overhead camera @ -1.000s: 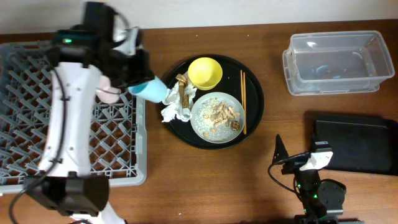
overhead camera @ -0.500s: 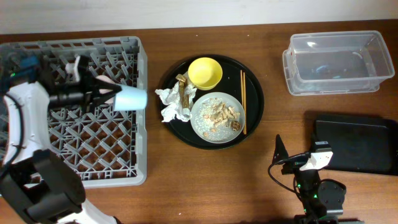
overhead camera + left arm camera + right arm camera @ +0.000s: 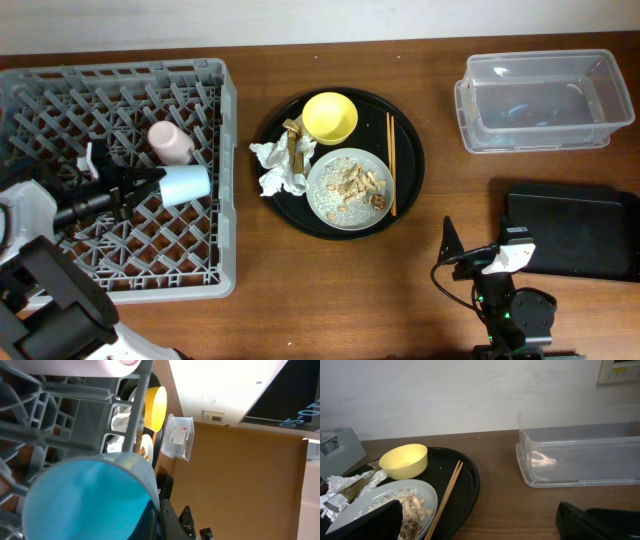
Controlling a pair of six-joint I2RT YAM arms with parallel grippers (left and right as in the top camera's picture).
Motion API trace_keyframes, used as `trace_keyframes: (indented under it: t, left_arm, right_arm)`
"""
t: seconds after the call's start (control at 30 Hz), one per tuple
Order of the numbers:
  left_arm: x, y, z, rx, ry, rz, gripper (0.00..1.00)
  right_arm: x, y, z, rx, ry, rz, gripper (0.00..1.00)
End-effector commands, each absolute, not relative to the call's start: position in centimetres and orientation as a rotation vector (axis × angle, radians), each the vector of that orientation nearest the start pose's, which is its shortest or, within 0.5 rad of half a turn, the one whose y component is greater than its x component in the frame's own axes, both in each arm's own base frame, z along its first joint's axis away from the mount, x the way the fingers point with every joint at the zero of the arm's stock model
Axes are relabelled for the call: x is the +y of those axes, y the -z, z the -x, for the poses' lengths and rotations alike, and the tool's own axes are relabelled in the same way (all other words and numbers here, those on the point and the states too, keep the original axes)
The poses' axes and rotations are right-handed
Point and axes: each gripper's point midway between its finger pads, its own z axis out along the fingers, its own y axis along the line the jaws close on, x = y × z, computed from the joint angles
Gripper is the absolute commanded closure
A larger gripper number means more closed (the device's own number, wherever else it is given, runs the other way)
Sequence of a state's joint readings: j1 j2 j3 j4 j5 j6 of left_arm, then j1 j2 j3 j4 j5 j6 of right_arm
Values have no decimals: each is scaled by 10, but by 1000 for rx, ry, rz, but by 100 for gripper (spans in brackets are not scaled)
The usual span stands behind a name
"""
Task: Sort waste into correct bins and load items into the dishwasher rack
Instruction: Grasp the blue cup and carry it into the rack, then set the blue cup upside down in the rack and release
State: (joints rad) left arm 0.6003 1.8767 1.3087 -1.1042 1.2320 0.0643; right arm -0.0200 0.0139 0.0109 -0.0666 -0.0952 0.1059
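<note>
Pegs of the large square grey plastic dishwasher rack (image 3: 60,100) fill the frame's left, with a small pink cup (image 3: 170,143) lying among them. Just below it, the left gripper (image 3: 150,186) pinches a small light-blue cup (image 3: 188,185), tipped sideways over the rack. At centre, a round black tray (image 3: 410,140) carries crumpled white paper napkins (image 3: 280,170), a yellow bowl (image 3: 330,117) and a pale grey speckled plate (image 3: 350,188). At lower right, the right gripper (image 3: 477,515) rests with its fingers spread.
</note>
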Motion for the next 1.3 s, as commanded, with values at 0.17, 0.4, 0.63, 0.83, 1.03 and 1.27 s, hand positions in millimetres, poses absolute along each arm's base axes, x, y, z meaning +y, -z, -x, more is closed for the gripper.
trace_keyframes:
  t: [0.17,0.4,0.63,0.83,1.03,1.27]
  left_arm:
    - [46,-144,-358,2170,1724,765,100]
    - [48,-123,-350,2296,1620,805,100]
    - [68,-77,-327,2589,1303,1038,96]
    - [90,-62,-313,2737,1038,1170,89]
    - [128,-84,-300,2883,662,1260,88]
    - [148,-142,-307,2879,505,1237,88]
  right_arm:
    - [9,-157,-246,1644,-136,-43,2]
    - [9,-157,-246,1644,-136,-43,2]
    - [9,-157,-246,1644,-136,-43,2]
    - [9,-157,-246,1644,-136,-43,2]
    - [9,-157,-246,1644,-136,-43,2]
    - [9,-157,-246,1644,-136,-43,2]
